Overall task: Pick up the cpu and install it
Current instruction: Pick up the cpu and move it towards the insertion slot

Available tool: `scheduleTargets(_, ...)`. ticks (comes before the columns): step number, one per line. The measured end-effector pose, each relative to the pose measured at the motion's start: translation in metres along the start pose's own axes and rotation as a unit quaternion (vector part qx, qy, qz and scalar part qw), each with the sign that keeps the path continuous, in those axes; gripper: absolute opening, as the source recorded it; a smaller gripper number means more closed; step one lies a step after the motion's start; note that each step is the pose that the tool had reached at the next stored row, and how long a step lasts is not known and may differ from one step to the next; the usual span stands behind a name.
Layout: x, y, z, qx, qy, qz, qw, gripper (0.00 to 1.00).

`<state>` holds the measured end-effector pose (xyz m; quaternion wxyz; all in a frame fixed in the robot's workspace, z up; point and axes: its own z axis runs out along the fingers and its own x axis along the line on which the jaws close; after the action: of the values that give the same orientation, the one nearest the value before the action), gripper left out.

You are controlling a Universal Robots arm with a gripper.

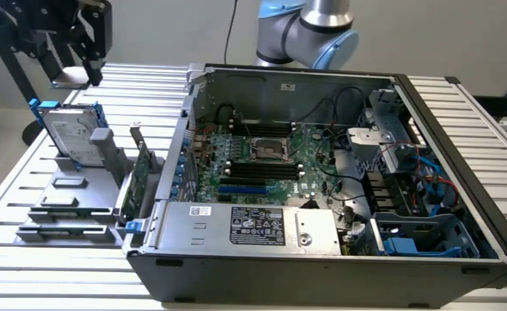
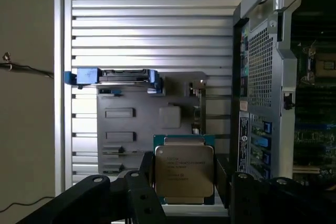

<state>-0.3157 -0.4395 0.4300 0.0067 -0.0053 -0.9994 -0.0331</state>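
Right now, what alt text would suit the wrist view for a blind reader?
The hand grips a silver cpu above a slatted table; on it stand a grey parts holder and an open computer case.

Cut off, covered, unreadable.
Cannot read the print on the cpu (image 2: 184,174) in the wrist view, nor tell how far the jaws reach past that picture's edge. In the exterior view, cannot make out more of the cpu than a pale sliver between the jaws. Cannot follow the arm (image 1: 310,29) past that view's top edge, nor the computer case (image 1: 323,278) past its right edge. Cannot read the label (image 1: 257,225) on the silver box inside.
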Motion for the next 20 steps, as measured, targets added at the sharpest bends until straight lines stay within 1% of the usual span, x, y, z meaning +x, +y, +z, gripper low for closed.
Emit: scheduleTargets(20, -0.091, 0.0029, -0.0012, 0.0000, 0.0000, 0.000, 1.0000, 0.55)
